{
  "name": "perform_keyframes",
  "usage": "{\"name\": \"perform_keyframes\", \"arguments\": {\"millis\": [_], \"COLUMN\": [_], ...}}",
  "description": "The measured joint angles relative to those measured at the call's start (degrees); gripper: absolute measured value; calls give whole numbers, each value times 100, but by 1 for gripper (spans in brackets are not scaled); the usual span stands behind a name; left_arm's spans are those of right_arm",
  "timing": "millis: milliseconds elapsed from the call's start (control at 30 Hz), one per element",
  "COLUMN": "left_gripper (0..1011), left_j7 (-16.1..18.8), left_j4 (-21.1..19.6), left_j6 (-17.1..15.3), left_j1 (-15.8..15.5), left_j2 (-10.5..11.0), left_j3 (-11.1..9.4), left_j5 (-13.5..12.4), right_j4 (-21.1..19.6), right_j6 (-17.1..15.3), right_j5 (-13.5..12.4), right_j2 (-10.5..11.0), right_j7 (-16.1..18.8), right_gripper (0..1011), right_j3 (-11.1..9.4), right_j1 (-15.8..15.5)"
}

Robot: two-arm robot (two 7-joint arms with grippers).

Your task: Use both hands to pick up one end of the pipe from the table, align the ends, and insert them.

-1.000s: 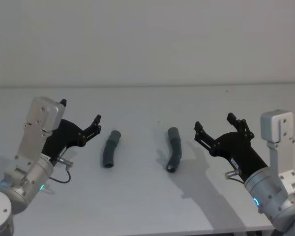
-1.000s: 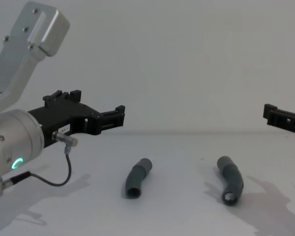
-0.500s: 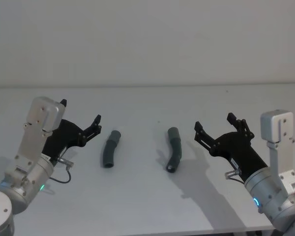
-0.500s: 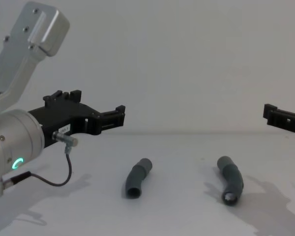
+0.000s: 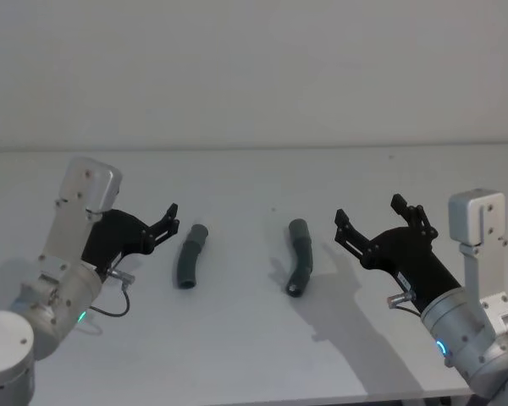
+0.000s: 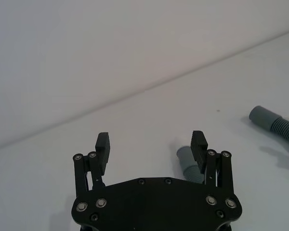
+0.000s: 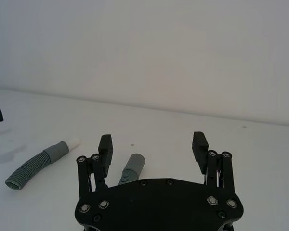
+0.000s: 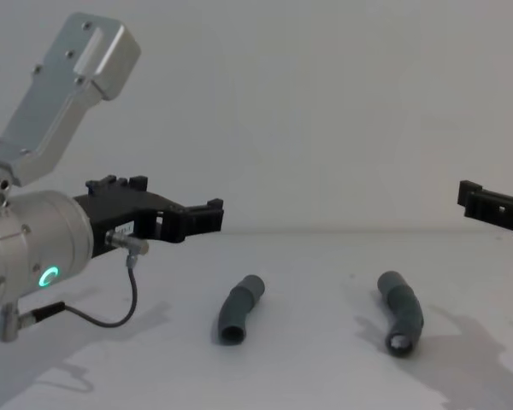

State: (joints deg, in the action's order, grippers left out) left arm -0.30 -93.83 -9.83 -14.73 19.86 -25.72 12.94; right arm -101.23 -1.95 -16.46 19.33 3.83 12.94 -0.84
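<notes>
Both gape, empty. Just beside left hose point(image 5: 189, 255), lying near-to-far, sits left gripper point(image 6: 151, 143); right gripper point(image 5: 369, 211) stands farther from right hose point(image 5: 300, 256).

left hand point(image 6: 151, 140): aloft, fingers spread apart | right hand point(image 5: 369, 211): aloft, fingers spread apart

table point(image 5: 254, 347): white | left pipe piece point(image 5: 189, 255): lying flat | right pipe piece point(image 5: 303, 254): lying flat, apart
</notes>
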Motion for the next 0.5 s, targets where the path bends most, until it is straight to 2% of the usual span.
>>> {"name": "perform_keyframes", "arguments": {"millis": [267, 367, 467, 500], "left_gripper": [1002, 1002, 1002, 1002], "left_j7": [20, 19, 7, -17], "left_j4": [-21, -21, -21, -13], "left_j6": [-756, -1159, -1390, -1573], "left_j1": [-117, -202, -256, -308], "left_j2": [-147, -231, -277, -308], "left_j3": [37, 46, 46, 40], "left_j5": [150, 232, 280, 319], "right_j4": [0, 0, 0, 0], "right_j6": [0, 0, 0, 0], "right_j5": [0, 0, 0, 0], "right_j2": [0, 0, 0, 0], "right_j7": [0, 0, 0, 0], "right_gripper": [1001, 1001, 1001, 1001], "right_j3": [0, 0, 0, 0], "right_j1": [0, 0, 0, 0]}}
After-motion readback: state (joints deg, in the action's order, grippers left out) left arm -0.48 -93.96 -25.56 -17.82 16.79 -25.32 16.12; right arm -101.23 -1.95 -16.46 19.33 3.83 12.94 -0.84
